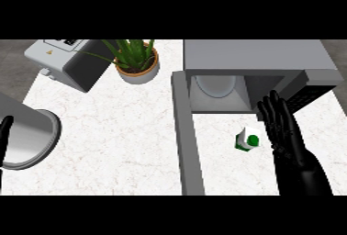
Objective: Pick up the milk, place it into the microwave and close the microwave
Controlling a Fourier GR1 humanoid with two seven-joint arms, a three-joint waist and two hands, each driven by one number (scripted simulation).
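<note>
The milk (248, 139), a small white and green carton with a green cap, stands on the counter just in front of the microwave (257, 59). The microwave's cavity is open and its grey door (186, 137) swings out toward me on the left of the carton. My right hand (284, 133) is open with straight fingers pointing at the microwave, right beside the carton on its right; I cannot tell whether it touches it. My left hand (5, 133) shows only as a dark sliver at the left edge.
A potted green plant (138, 62) stands at the back beside the microwave. A grey toaster-like appliance (68, 62) sits at the back left. A large metal pot (27, 137) is at the left edge. White marble counter (115, 137) lies between them.
</note>
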